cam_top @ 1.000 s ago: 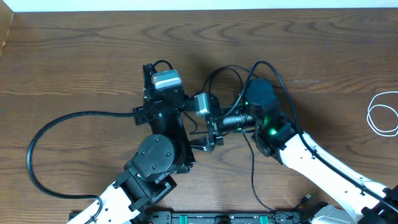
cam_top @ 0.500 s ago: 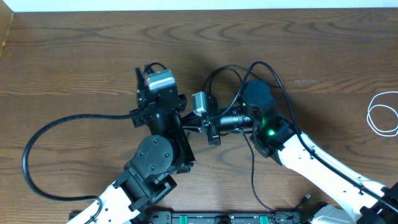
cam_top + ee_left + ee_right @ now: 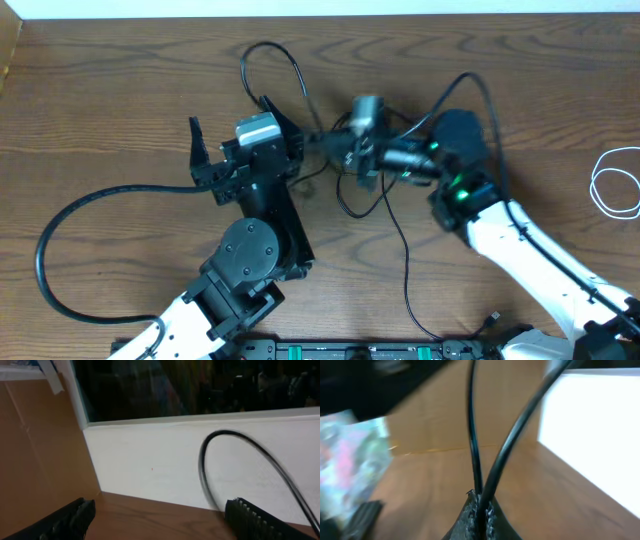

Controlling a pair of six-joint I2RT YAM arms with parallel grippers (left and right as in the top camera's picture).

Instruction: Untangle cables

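Observation:
The long black cable [image 3: 268,52] makes a loop at the far side of the table, runs through my right gripper [image 3: 326,141], and trails toward the near edge. That gripper is shut on it: in the right wrist view two black strands [image 3: 473,435] rise from the closed fingertips [image 3: 481,512]. My left gripper [image 3: 236,127] stands open and holds nothing. In the left wrist view its fingers [image 3: 67,520] sit wide apart, and the black cable [image 3: 235,440] arcs beyond them, close to the right finger. The white cable [image 3: 614,186] lies coiled at the right edge.
The left arm's thick black cable [image 3: 95,200] sweeps over the table's left side. A white wall [image 3: 160,455] borders the far table edge. The two arms stand close together mid-table.
My right gripper shut on the black cable and carried it right and away. My left gripper opened, let go of the cable and stayed in place. The loop now stretches toward the far edge.

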